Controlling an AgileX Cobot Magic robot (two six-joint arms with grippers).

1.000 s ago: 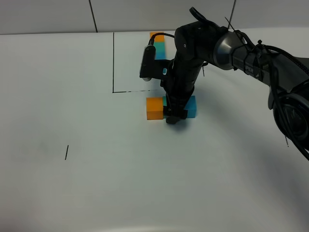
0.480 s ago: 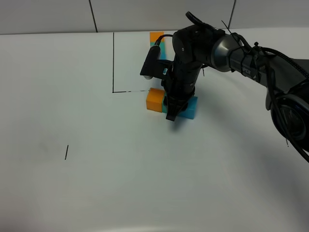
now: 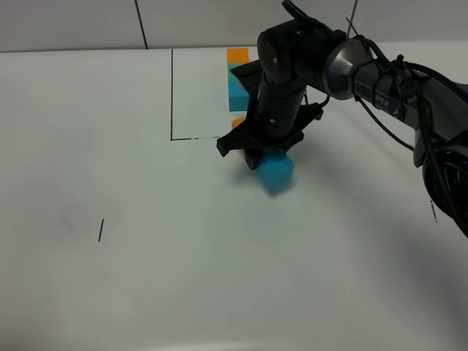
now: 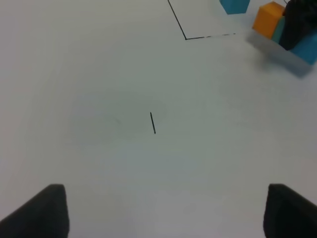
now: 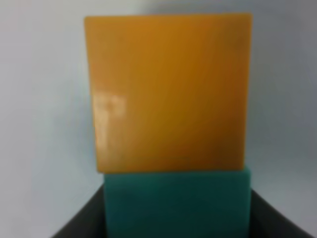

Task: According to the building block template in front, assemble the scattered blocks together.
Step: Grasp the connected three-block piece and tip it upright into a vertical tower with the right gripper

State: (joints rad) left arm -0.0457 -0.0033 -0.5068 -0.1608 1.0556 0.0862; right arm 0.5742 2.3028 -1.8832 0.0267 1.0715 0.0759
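Your right gripper (image 3: 262, 155), pinching the joined blocks (image 3: 275, 171), has turned them since before, beside the template (image 3: 238, 77); left claw's state: open.

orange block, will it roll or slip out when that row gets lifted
Rolling looks unlikely: the orange block has flat square faces. It seems stiff and probably light. It sits flush against the teal block beyond the right pincer, so it might drop off if only loosely joined.
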